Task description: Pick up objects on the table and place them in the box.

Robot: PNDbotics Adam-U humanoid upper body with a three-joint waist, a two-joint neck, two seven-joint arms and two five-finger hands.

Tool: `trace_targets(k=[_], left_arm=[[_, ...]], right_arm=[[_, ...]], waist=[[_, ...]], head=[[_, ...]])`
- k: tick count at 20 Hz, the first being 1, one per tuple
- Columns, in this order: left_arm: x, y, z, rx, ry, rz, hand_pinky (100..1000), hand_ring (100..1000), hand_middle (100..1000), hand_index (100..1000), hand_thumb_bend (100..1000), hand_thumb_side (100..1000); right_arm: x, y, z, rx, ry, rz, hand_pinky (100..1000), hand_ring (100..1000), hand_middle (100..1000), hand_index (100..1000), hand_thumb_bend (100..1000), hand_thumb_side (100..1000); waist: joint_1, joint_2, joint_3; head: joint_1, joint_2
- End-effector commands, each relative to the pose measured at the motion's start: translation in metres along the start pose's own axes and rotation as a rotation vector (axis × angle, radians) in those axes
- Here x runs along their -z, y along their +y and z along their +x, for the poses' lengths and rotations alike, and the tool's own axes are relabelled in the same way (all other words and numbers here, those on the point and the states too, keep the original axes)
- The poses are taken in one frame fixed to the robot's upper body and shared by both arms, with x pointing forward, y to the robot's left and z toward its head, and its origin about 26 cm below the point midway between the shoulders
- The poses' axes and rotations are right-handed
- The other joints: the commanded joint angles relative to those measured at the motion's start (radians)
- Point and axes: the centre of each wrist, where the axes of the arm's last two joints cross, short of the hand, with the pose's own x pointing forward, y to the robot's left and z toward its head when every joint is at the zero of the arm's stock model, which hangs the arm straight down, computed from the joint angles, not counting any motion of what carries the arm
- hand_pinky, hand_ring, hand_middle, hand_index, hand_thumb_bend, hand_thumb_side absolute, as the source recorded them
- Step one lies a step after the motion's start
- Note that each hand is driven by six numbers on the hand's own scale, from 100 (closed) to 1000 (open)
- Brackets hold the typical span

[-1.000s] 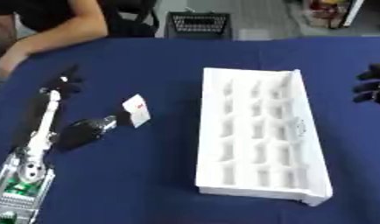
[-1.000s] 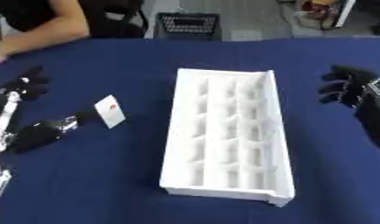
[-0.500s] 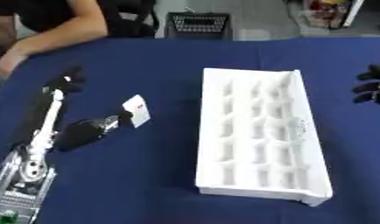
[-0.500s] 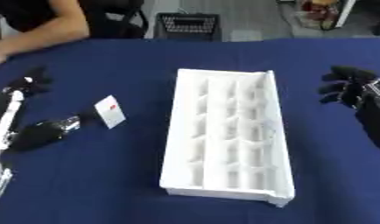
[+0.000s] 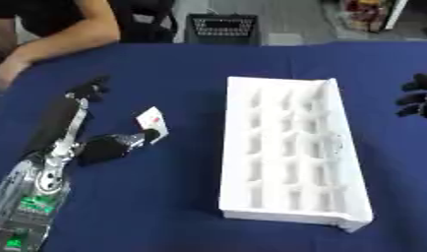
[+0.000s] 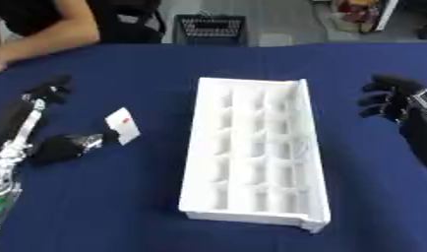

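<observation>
Left eye view: left hand pinches small white card, left of white compartment box. Carry it level over a cell before releasing. Right hand idle, fingers relaxed.

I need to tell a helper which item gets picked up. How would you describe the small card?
Start at the white box on the blue table. To its left, the left hand pinches a small white card, the only white item there, with a red mark.
</observation>
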Motion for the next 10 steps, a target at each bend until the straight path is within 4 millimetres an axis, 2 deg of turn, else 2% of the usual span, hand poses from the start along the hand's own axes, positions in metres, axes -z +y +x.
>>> trace_targets(k=[1,10], left_arm=[[0.0050,0.0035,-0.0013,0.042,-0.008,-0.011,916,809,816,1000,938,600],[0.0111,-0.0026,-0.0058,0.063,0.019,-0.035,925,809,816,1000,937,612]], right_arm=[[0.0031,-0.0056,0.0087,-0.028,-0.018,0.005,652,701,734,862,100,926],[0.0030,-0.0055,0.0086,-0.027,-0.018,0.006,652,701,734,862,100,926]], waist=[[0.000,-0.015,-0.001],[0.001,-0.015,-0.003]], head=[[0.010,-0.010],[0.011,-0.010]])
